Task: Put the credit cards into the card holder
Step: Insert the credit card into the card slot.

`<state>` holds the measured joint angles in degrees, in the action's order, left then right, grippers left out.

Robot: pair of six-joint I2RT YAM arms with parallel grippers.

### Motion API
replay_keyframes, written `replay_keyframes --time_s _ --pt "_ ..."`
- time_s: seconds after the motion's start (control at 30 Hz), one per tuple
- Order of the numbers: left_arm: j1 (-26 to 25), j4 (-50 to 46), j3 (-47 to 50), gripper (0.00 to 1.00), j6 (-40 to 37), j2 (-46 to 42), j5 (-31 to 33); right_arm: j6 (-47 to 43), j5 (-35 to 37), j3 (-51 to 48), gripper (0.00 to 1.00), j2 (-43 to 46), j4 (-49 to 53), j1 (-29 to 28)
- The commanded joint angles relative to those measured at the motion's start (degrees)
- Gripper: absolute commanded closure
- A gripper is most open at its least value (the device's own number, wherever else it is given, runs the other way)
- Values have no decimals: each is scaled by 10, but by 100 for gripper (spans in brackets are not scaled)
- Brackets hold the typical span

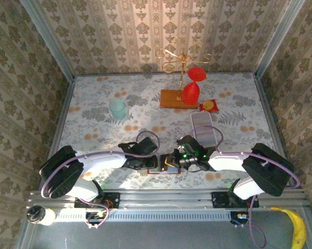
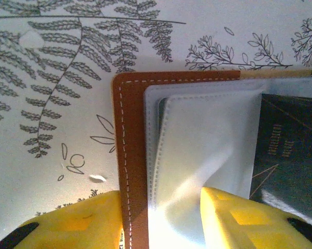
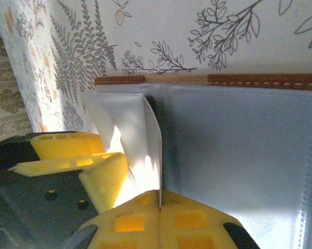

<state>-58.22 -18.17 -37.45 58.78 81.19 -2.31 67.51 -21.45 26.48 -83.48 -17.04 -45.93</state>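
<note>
Right gripper [image 3: 160,201] clenched on pocket flap [image 3: 127,129], left gripper [image 2: 161,210] parted over 9 o'clock edge of card holder [image 2: 130,155]: could tear flap or drag holder if yanked.

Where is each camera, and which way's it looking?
Top: above, behind the arms, looking down at the table; both arms show.
Left wrist: on that wrist, looking down at the card holder; left gripper shows.
Right wrist: on that wrist, facing its grey pocket; shut right gripper shows.
Wrist views share the card holder.
</note>
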Motion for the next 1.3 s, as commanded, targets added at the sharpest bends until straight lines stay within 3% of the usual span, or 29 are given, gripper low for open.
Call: replay_keyframes --time_s 0.0,0.2,0.3,0.6,0.83,0.97,1.27 --pt "-6 22 28 56 31 -18 8 5 -16 -6 100 -19 16 -8" --pt "-7 71 52 54 49 -38 6 1 -18 -5 100 -31 7 -9" --pt "-7 80 63 60 57 -52 18 -1 -18 -4 100 -38 4 -9" --pt "-10 86 67 72 60 -34 9 -32 -15 28 84 -51 41 -11" --pt "-11 88 72 75 57 -38 9 -83 3 87 72 -49 157 -15" --pt "-12 90 75 76 56 -38 7 -105 33 107 73 -48 212 -20" --pt "-16 107 80 76 53 -37 0 -103 33 153 76 -90 206 -47"
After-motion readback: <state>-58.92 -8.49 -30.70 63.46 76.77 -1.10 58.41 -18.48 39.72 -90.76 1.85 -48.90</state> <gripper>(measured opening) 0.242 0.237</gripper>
